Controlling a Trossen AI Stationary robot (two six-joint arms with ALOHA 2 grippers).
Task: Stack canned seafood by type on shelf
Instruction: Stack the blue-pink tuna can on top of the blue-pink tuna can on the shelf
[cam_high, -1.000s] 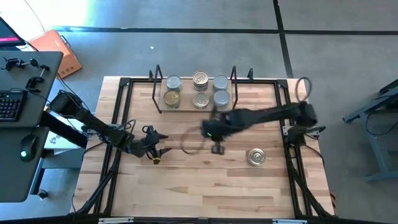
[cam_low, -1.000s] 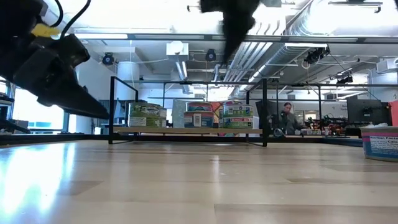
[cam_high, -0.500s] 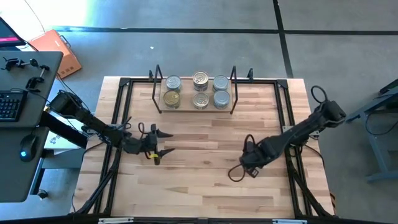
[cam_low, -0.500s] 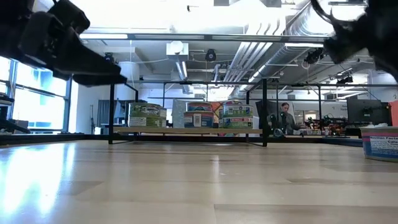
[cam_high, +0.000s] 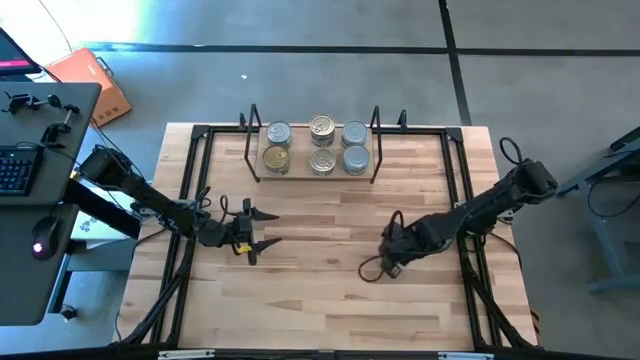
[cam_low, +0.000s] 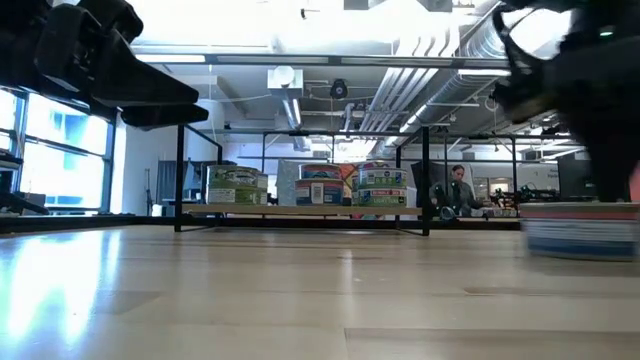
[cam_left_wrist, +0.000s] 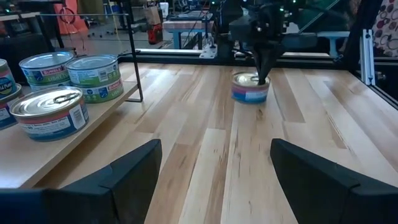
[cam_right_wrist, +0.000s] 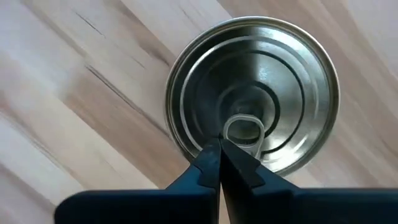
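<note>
Right gripper (cam_right_wrist: 219, 148), clenched, tips on the pull-tab of the lone tin (cam_left_wrist: 250, 87) at the surface's 4 o'clock, well clear of the shelf (cam_high: 310, 172): it should open and straddle the rim before lifting.

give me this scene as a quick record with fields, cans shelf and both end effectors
shelf: low wooden rack at the table's far edge
cans on shelf: more than six, some stacked two high
loose can: one tin on the table, pink and blue label, pull tab on top
right end effector: shut, tips at the loose tin's pull tab
left end effector: open, holding nothing, over the table's left part
table: light wood
</note>
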